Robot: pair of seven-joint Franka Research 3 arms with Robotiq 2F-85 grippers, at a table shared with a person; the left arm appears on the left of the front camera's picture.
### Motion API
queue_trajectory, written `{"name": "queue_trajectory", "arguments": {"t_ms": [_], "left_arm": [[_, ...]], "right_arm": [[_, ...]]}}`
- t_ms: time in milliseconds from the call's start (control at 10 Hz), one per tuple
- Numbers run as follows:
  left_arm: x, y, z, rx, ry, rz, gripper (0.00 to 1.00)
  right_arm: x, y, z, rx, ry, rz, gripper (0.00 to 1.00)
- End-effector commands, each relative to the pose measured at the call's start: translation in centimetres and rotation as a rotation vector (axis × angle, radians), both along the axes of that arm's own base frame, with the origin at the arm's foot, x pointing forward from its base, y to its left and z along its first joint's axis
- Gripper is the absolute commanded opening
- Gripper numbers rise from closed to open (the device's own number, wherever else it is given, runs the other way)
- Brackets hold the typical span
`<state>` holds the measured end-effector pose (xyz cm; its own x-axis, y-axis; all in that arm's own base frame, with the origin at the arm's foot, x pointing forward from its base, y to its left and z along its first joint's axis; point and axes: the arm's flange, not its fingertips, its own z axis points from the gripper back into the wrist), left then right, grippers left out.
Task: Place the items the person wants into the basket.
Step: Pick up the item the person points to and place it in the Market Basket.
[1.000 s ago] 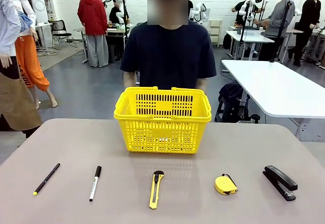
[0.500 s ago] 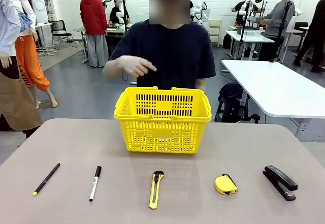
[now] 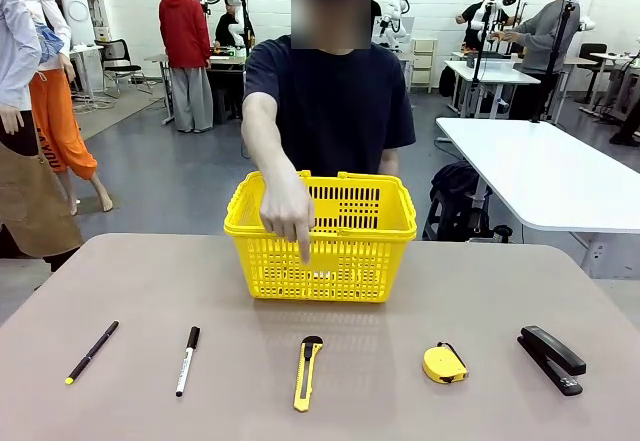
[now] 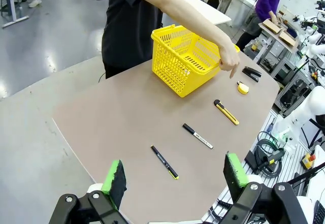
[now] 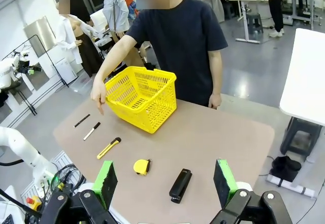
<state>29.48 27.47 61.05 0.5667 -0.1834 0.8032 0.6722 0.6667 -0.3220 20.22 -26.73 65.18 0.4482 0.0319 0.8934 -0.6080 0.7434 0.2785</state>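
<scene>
The yellow basket (image 3: 320, 236) stands at the table's far middle, in front of the person (image 3: 330, 101). The person's hand (image 3: 288, 211) reaches over the basket's front with a finger pointing down toward the table. In a row along the near side lie the black pen (image 3: 91, 351), the marker (image 3: 187, 359) and the yellow-and-black box cutter (image 3: 307, 372). My left gripper (image 4: 175, 177) hangs open high above the table's end, nothing between its green pads. Over the opposite end my right gripper (image 5: 163, 181) is likewise open and empty, with the box cutter (image 5: 108, 148) and basket (image 5: 141, 97) beyond it.
A round yellow tape measure (image 3: 443, 363) and a black stapler (image 3: 551, 358) lie at the near right of the row. White tables and other people stand behind the person. The table between the row and the basket is bare.
The person's arm rose from behind the basket, swung across the chest, and now stretches forward and down over the basket's front with a finger pointing at the table.
</scene>
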Motion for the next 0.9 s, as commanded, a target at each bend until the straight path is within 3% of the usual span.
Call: {"name": "queue_trajectory", "arguments": {"t_ms": [0, 400, 600, 700, 800], "left_arm": [[0.0, 0.3, 0.1, -0.008, -0.027, -0.017, 1.00], [0.0, 0.0, 0.0, -0.001, -0.001, 0.000, 1.00], [-2.3, -13.0, 11.3, 0.417, -0.183, -0.097, 1.00], [-1.5, -20.6, 15.0, 0.609, -0.167, -0.197, 1.00], [0.7, -28.6, 16.8, 0.796, -0.080, -0.281, 1.00]], "right_arm": [[0.2, 0.1, 0.1, 0.003, -0.019, 0.012, 1.00], [0.2, 0.1, 0.1, 0.003, -0.019, 0.012, 1.00], [0.2, 0.1, 0.1, 0.003, -0.019, 0.012, 1.00], [0.2, 0.1, 0.1, 0.003, -0.019, 0.012, 1.00], [0.2, 0.1, 0.1, 0.003, -0.019, 0.012, 1.00]]}}
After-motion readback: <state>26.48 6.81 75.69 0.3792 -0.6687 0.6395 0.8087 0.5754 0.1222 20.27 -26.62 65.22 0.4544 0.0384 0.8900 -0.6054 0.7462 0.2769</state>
